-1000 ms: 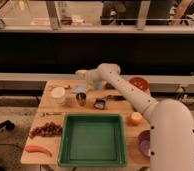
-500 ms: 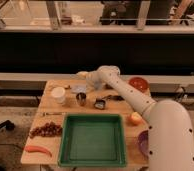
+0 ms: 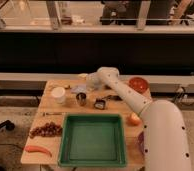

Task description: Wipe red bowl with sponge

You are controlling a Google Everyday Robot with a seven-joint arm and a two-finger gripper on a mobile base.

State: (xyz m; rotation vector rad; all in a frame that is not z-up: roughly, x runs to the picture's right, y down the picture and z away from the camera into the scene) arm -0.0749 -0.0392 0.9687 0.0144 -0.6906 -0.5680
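Note:
The red bowl [image 3: 138,84], small and orange-red with a darker inside, sits at the back right of the wooden table [image 3: 50,107]. My arm reaches from the lower right across the table, and my gripper [image 3: 87,84] is low over the back middle, well left of the bowl. A pale yellow thing [image 3: 83,76] there is part of the gripper, and a bluish-grey item [image 3: 79,89] lies right beside it.
A green tray [image 3: 92,140] fills the front middle. A white cup [image 3: 58,95], a metal cup [image 3: 81,98] and a small dark object [image 3: 100,104] stand near the gripper. Grapes [image 3: 46,130] and a red pepper [image 3: 37,149] lie front left. An orange fruit [image 3: 134,118] and a purple bowl [image 3: 140,142] are on the right.
The arm's end has sunk slightly toward the table at the back middle. The objects have not moved.

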